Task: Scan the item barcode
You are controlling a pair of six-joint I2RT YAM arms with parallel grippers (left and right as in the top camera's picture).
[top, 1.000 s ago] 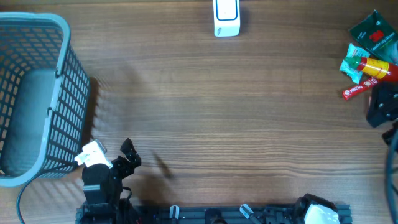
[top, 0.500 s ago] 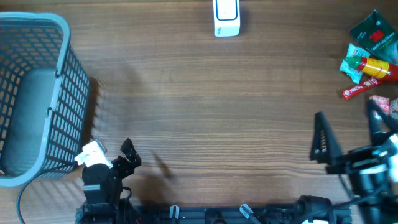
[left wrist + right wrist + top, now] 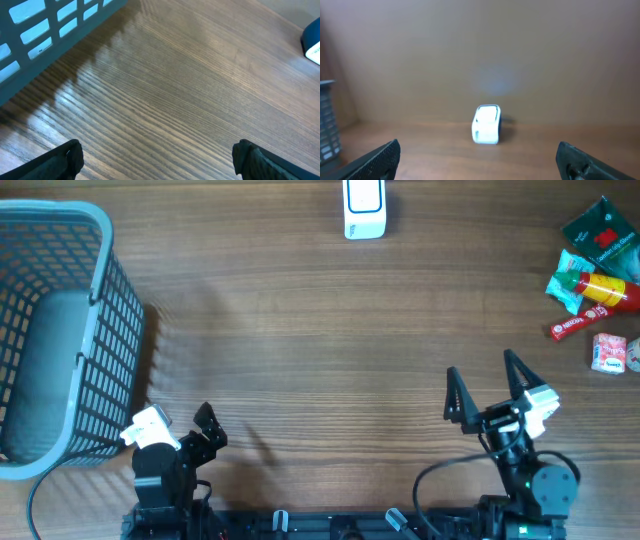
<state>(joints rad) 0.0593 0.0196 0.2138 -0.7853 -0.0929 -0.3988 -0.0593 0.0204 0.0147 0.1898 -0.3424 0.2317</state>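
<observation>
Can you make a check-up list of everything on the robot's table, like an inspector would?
Surface: wooden table, nothing spilled.
Job's things: white scanner at the far edge; pile of packets at the right edge, with a small box beside it.
Clutter: blue-grey basket on the left, looks empty.
Grippers: left gripper open, holding nothing; right gripper open, holding nothing, facing the scanner.
Cables: black cable by the basket; cable loop at the right arm.
Surroundings: plain wall behind the scanner.

A mock shop checkout: shopping basket (image 3: 118, 355), white barcode scanner (image 3: 364, 208) and packaged groceries (image 3: 594, 278) on a wooden table (image 3: 330, 350).
</observation>
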